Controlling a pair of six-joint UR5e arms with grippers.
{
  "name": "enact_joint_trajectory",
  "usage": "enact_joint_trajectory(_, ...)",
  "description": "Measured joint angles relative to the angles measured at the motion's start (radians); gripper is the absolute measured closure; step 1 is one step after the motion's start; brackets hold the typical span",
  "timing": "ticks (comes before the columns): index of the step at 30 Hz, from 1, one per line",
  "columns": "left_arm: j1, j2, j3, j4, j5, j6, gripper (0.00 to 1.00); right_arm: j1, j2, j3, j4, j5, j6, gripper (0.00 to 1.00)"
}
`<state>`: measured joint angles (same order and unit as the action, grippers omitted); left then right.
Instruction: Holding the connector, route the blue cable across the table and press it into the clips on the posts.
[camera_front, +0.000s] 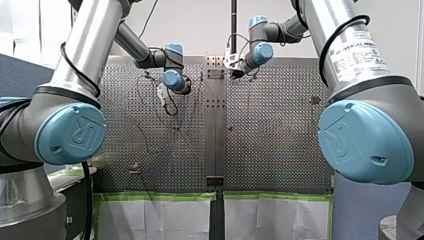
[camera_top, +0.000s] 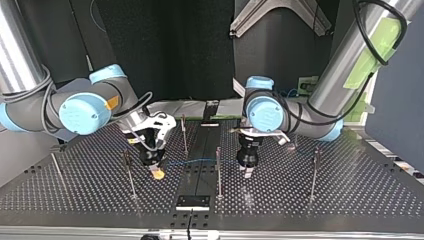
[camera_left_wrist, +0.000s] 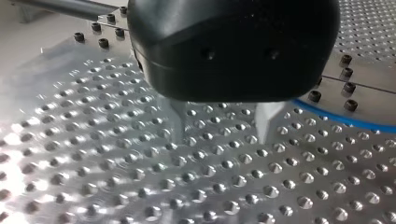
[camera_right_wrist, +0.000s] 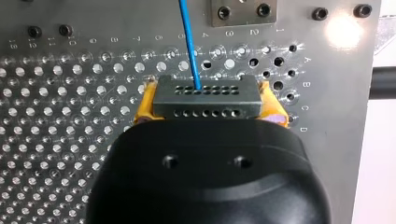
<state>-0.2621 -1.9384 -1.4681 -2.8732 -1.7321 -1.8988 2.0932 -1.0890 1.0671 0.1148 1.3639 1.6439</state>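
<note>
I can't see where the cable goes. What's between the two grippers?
In the top view, the blue cable stretches from my right gripper toward a thin post; beyond the post is my left gripper.

My left arm (camera_top: 320, 95) is slanting down from the top view's upper right, its wrist (camera_top: 263, 111) bending so that the left gripper (camera_top: 248, 171) is pointing straight down. In the left wrist view its metal fingers (camera_left_wrist: 177, 126) are standing apart. My right arm (camera_top: 30, 107) is lying across from the opposite side, and the right gripper (camera_top: 157, 170) is also pointing down, clamping a grey connector (camera_right_wrist: 208, 95) between yellow-padded fingers (camera_right_wrist: 147, 100).
</note>
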Motion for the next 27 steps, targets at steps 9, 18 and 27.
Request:
enact_joint_trajectory(9,-0.012,0.077,-0.056,-0.078,-0.012,0.025,0.00,0.000,0.000,0.000,0.001,-0.001,-0.001,1.00)
enact_joint_trajectory(18,-0.034,0.164,-0.142,-0.137,0.061,-0.005,0.00,0.001,0.000,0.000,0.002,-0.001,0.001,1.00)
enact_joint_trajectory(27,-0.063,0.242,-0.220,-0.196,0.023,-0.003,0.00,0.004,-0.001,0.000,0.006,-0.001,0.005,1.00)
